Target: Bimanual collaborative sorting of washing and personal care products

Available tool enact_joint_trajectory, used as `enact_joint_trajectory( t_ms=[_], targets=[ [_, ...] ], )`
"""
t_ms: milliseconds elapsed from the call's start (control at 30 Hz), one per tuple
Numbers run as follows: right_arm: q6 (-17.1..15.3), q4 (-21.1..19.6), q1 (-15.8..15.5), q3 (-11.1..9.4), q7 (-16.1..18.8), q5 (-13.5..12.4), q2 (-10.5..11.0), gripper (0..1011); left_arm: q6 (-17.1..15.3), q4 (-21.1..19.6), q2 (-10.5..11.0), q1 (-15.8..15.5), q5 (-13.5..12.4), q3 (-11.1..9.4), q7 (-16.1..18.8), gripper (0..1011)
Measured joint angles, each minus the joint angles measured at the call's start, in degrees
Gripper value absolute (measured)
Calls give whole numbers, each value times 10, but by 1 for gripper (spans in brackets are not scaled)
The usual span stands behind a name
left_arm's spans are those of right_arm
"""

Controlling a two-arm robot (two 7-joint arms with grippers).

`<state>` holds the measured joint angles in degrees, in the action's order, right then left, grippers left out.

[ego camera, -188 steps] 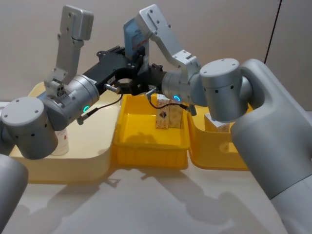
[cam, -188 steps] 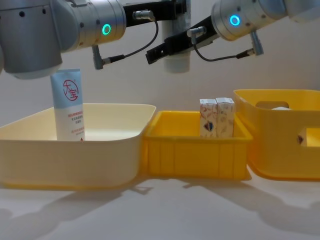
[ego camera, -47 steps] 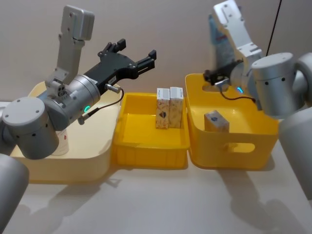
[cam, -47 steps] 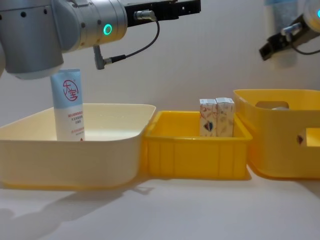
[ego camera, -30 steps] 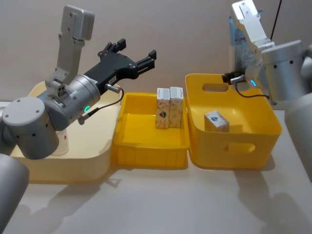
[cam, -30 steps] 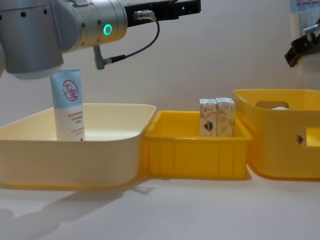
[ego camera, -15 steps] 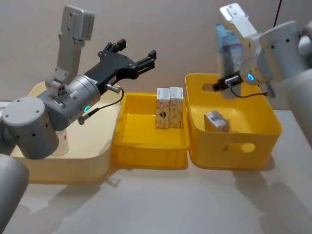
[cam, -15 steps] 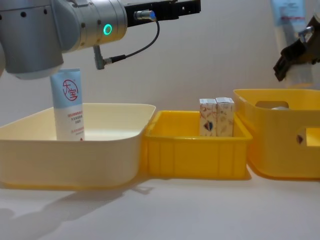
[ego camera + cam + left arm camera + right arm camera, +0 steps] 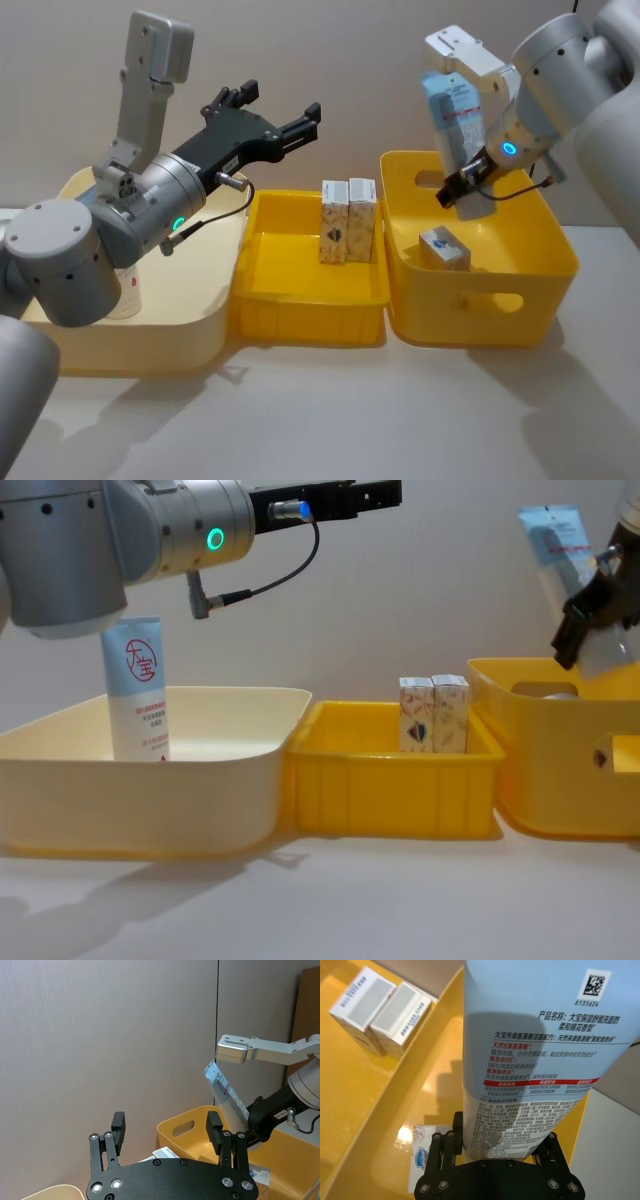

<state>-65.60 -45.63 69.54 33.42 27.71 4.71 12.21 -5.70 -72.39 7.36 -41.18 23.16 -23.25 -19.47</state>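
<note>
Right wrist view has the right gripper (image 9: pixel 495 1147) with its fingers (image 9: pixel 458 1127) clamped around the lower end of a pale blue tube (image 9: pixel 535 1050), printed side toward the camera. In the head view that tube (image 9: pixel 452 120) leans tilted above the tall yellow bin (image 9: pixel 480 300) on the robot's right, where a small carton (image 9: pixel 443 248) lies on the bin floor just below it. Next to that bin, the shallow yellow tray (image 9: pixel 310 300) in the middle holds two cartons (image 9: pixel 347 221) standing upright, side by side and touching. The left gripper (image 9: pixel 275 115) hangs in the air above the gap between the tray and the cream bin (image 9: pixel 140 340), its fingers (image 9: pixel 214 1132) spread apart and gripping nothing. A second pale blue tube (image 9: pixel 136 688) with a red circle logo stands upright in the cream bin. All three containers sit close together on the pale tabletop (image 9: pixel 330 420).
</note>
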Motion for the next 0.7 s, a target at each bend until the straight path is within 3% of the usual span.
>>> enact_joint_trajectory(
  t_ms=[167, 467, 700],
  targets=[
    [-4, 32, 18, 23, 18, 8, 2, 660, 0, 0, 0, 0, 0, 0, 0, 1003],
    [-7, 55, 31, 42, 35, 17, 7, 661, 0, 0, 0, 0, 0, 0, 0, 1004],
    [-8, 67, 37, 51, 42, 21, 9, 851, 0, 0, 0, 0, 0, 0, 0, 1003]
  ],
)
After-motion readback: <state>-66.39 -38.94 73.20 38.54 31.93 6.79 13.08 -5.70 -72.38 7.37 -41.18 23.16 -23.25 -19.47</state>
